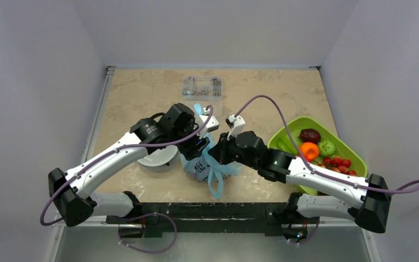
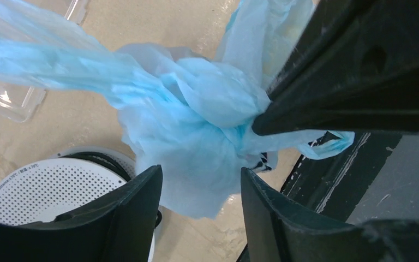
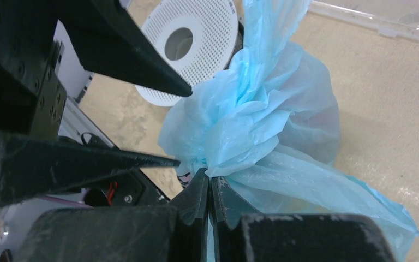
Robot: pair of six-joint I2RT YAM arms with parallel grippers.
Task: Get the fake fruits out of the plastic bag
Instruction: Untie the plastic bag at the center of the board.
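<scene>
The light-blue plastic bag [image 1: 201, 165] sits knotted at the table's near middle. Its knot also shows in the left wrist view [image 2: 196, 120] and the right wrist view [image 3: 251, 125]. My right gripper [image 3: 209, 183] is shut on the bag's film just beside the knot, coming from the right [image 1: 221, 153]. My left gripper [image 2: 201, 191] is open, its fingers standing either side of the knot without clamping it, above the bag [image 1: 198, 145]. Any fruits inside the bag are hidden. A dark plum [image 1: 309, 135], an orange [image 1: 309, 150], a green piece [image 1: 327, 147] and small red fruits [image 1: 339, 162] lie in the tray.
The lime-green tray [image 1: 300, 122] stands at the right. A white perforated disc [image 1: 155, 159] lies just left of the bag, also seen by the wrists [image 2: 43, 188] [image 3: 199, 46]. A clear hard box [image 1: 202, 86] sits behind the bag. The black table edge [image 2: 327, 180] is close.
</scene>
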